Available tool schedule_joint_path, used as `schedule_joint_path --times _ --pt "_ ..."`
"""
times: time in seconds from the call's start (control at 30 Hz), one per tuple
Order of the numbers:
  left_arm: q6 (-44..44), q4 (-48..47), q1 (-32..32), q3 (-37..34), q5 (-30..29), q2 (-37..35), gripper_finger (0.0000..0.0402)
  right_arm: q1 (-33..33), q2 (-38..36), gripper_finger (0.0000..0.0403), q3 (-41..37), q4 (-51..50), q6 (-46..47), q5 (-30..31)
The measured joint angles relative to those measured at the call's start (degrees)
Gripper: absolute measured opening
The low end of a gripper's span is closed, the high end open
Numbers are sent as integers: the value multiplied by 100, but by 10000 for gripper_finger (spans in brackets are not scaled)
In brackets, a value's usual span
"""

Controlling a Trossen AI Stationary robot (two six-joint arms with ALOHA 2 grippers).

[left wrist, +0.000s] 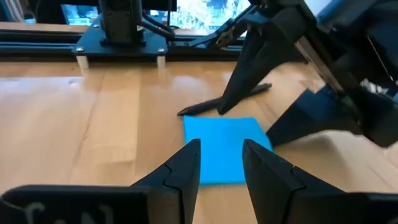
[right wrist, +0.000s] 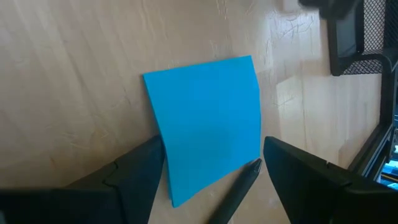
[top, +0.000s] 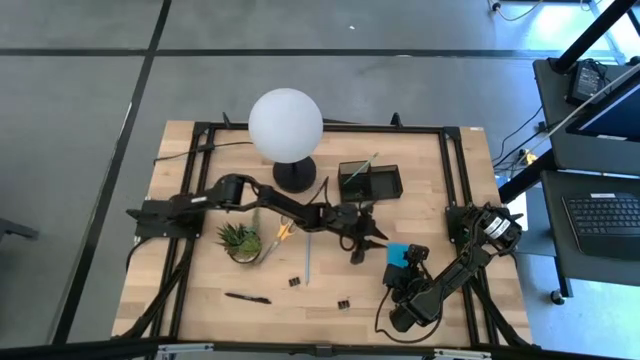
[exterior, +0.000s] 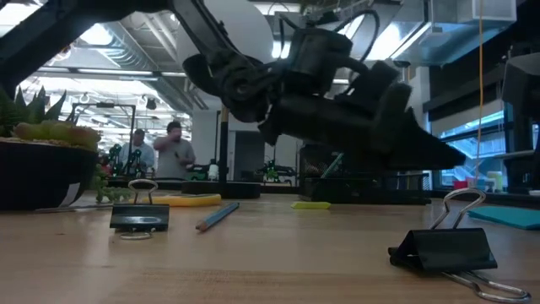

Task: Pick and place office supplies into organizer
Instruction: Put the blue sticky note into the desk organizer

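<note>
Blue pad: we see the blue sticky-note pad [top: 398, 254] lying flat on the wooden bench [top: 200, 290], right of centre and nearer than the organizer; it looks like the item now being gone for.
Right tool: our right tool [right wrist: 211, 163] stands wide, one finger either side of the pad's near edge, nothing held; we judge that spread is there to straddle the pad before closing.
Left tool: our left tool [left wrist: 221, 163] reaches across from the left, partly spread and empty, pointing at the pad's left side; whether it means to steady the pad or pick it we cannot tell.
Pen: a dark pen [left wrist: 224, 101] lies touching the pad's right edge, under the right tool, so a pinch there could catch both.
Organizer: the black organizer [top: 369, 180] sits farther back, beside the lamp base [top: 295, 174], with a thin stick already leaning in it.
Waiting items: scissors [top: 283, 232] and a pencil [top: 308, 255] left of centre, two binder clips [exterior: 443, 250] and another pen [top: 247, 297] near the front edge, all outside the organizer.
Plant: the green potted plant [top: 240, 240] stays left, not part of our job.
</note>
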Motion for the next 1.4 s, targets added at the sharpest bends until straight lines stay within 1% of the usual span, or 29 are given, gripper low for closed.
schedule_joint_path --times 0.07,0.17,0.33,0.43,0.53,0.6,1.03,1.4 --pt "-78 -1 -2 210 15 170 113 0 -2 280 2 2 0 -1" --pt "-180 -263 2 492 152 375 113 0 -2 280 2 7 0 -2" --pt "-203 -575 0 855 112 611 113 0 -2 280 0 21 0 -1" --pt "-269 -929 -7 1113 106 765 112 0 -2 280 0 23 0 -1" --pt "-251 -1301 -27 1303 87 826 105 0 -2 280 0 24 0 -2" --pt "-152 -1367 -37 1374 86 873 98 0 -2 280 0 24 0 -2" --pt "-102 -1601 -50 1413 86 876 58 0 -1 280 2 28 -5 0" --pt "1 -1648 -48 1411 88 874 47 4 5 280 2 -48 -17 66"
